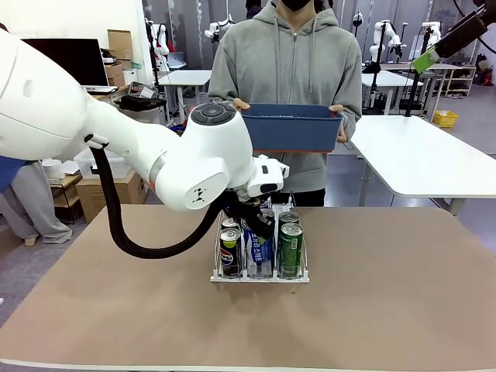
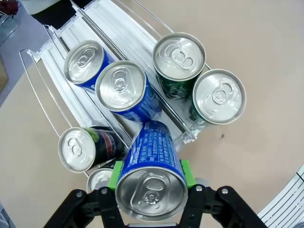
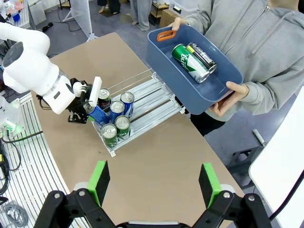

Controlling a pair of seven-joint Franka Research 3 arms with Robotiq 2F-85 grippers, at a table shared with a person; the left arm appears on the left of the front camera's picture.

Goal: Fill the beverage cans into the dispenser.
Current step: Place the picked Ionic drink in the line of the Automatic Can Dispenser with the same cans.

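A brown counter (image 1: pixel 403 294) carries a white wire rack (image 1: pixel 260 277) near its middle. The robot's left arm (image 1: pixel 116 139) reaches in from the left and bends down over the rack's front. Across the counter, a person (image 1: pixel 287 70) in a grey hoodie holds a blue bin (image 1: pixel 291 128) in both hands at chest height, clear of the counter. From the right wrist, a green can (image 3: pixel 186 61) and a black can (image 3: pixel 203 56) are seen lying on their sides in the bin, side by side.

The rack has three lanes, each with upright cans towards its front. Two Pepsi cans (image 1: pixel 230 252) stand in the lane on the robot's left, two blue cans (image 2: pixel 121 88) in the middle and two green rack cans (image 1: pixel 291 248) on the right.

The left hand (image 2: pixel 151 175) is clamped by its green pads on a third blue can (image 2: pixel 152 147) just below its silver top. That can is tilted, its lower end at the front of the middle lane, just beside the nearest upright blue can. The right hand (image 3: pixel 154 184) hangs high over the counter, well apart from the rack, with its fingers spread wide and nothing between them.
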